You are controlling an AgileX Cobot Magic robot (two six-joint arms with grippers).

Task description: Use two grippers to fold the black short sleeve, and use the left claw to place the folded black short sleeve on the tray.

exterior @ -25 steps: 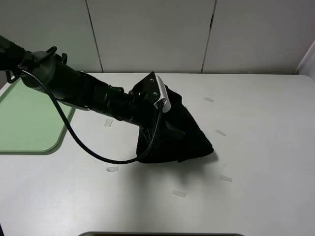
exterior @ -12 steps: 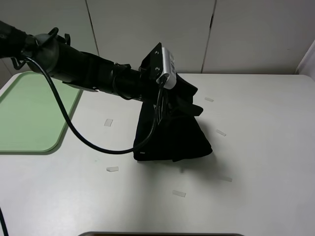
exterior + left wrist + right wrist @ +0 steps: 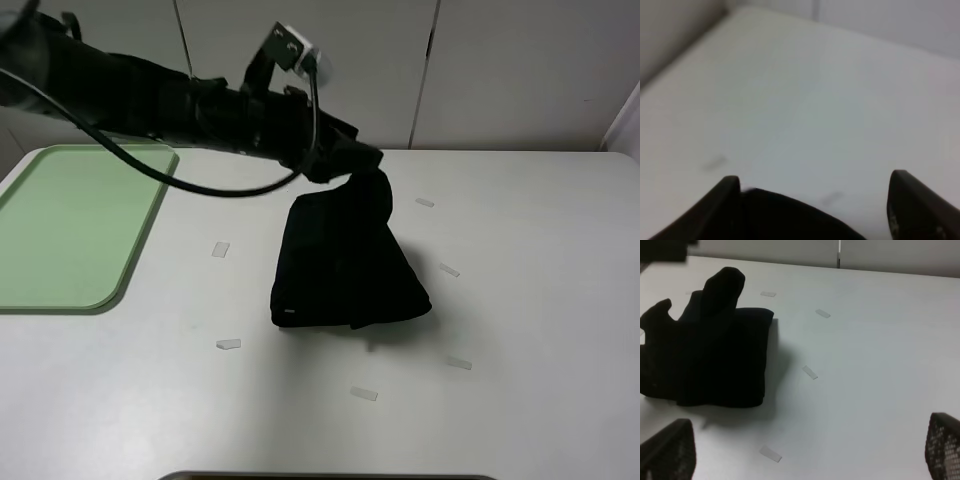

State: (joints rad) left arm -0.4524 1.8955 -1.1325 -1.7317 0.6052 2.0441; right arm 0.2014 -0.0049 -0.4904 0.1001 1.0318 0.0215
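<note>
My left gripper (image 3: 366, 168) is clamped on one end of the black folded short-sleeve shirt (image 3: 345, 270), holding that end up while the rest lies on the white counter (image 3: 540, 300). The flat light-green plastic tray (image 3: 60, 230) sits well apart at the counter's left edge. My right gripper (image 3: 806, 437) stands wide, holding nothing.

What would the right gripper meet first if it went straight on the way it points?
Probably the bare white tabletop: the open right gripper aims beside the folded black fabric shirt; depth unclear.
</note>
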